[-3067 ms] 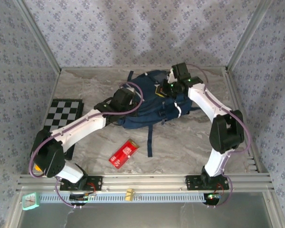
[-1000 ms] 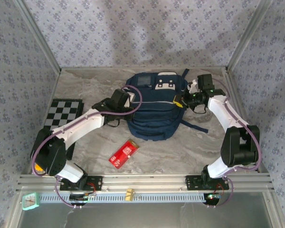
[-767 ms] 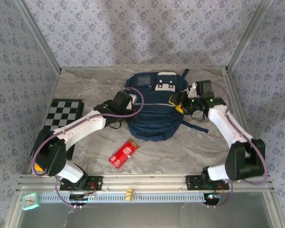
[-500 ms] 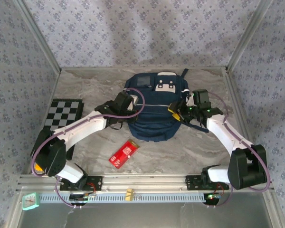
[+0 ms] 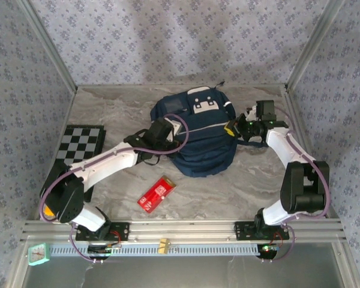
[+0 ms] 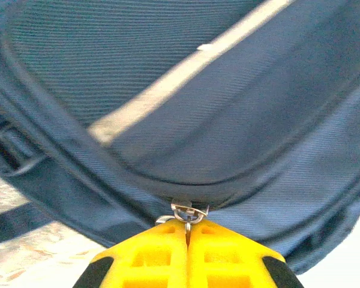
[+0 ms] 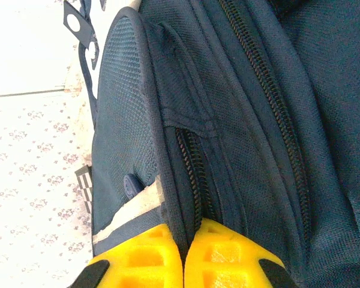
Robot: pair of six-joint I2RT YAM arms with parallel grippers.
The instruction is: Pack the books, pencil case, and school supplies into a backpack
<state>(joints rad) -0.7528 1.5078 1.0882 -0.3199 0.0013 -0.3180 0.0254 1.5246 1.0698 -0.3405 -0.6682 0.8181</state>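
Your left gripper point(image 6: 187, 233) pinches the zipper pull point(image 6: 189, 213) of the backpack point(image 5: 198, 144). Your right gripper point(image 7: 184, 240) is clamped on its side fabric. The backpack sits mid-table point(image 5: 108, 108), with the red packet point(image 5: 157, 194) lying apart, nearer you.

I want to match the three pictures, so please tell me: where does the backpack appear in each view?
Top external: the backpack lies on the table, centre, toward the far wall.
Left wrist: its navy fabric spans the frame above the left gripper, shut on the zipper pull.
Right wrist: its side rises above the right gripper, shut on a fold.
Shared landmark: the white trim line.
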